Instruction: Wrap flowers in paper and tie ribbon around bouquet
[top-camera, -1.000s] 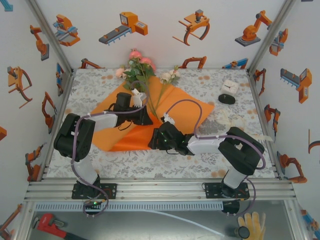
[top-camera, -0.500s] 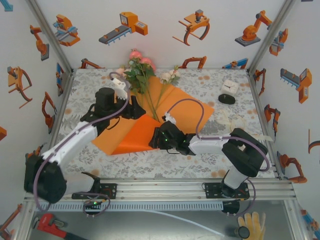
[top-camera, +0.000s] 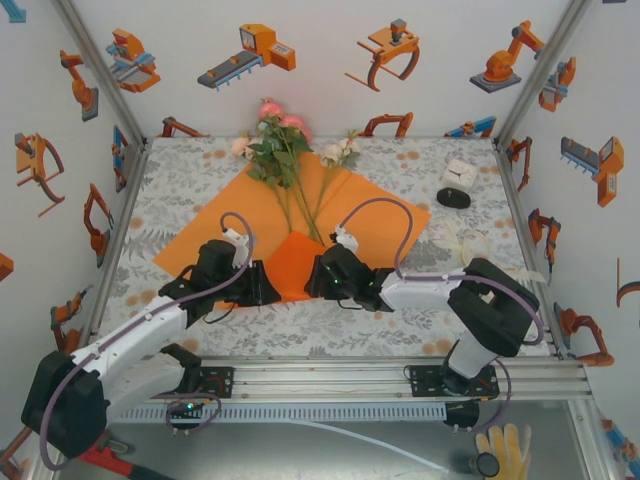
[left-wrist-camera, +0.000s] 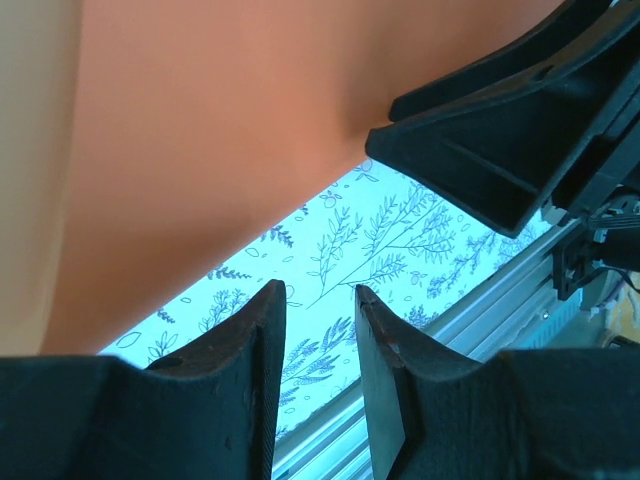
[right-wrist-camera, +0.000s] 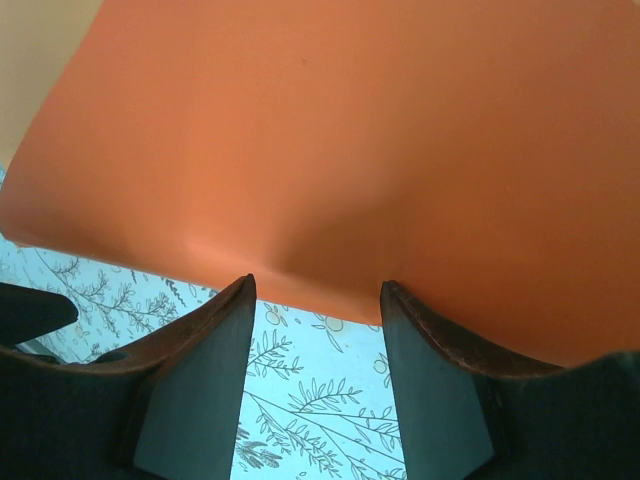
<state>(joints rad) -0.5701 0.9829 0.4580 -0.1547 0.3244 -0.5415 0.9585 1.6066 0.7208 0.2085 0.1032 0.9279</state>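
**A:** What has moved since half a second ago?

**B:** The left arm. It was stretched to the far side with its gripper beside the stems. It has since pulled back, and the left gripper (left-wrist-camera: 315, 290) now sits low at the near corner of the paper (top-camera: 380, 225). The right arm has hardly shifted.

**A:** And the paper itself?

**B:** A second ago its left half already lay open. That half still lies spread flat on the counter (top-camera: 180, 190), reaching out to the left. Only the near corner is turned up, as a small flap between the two grippers.

**A:** Is the left gripper holding that flap?

**B:** No. Its fingers stand apart with the printed cloth showing through the gap, and the paper's edge runs just past the tips.

**A:** The right gripper (right-wrist-camera: 317, 282)?

**B:** It is partly open too. Its fingertips are right at the paper's edge, with bare cloth between them and nothing pinched.

**A:** Where are the flowers (top-camera: 278, 150)?

**B:** They are at the far middle. The blooms lie off the paper's far corner, and the stems run near across its centre toward the flap.

**A:** And the ribbon (top-camera: 458, 240)?

**B:** It is loose on the counter, near the paper's right corner.
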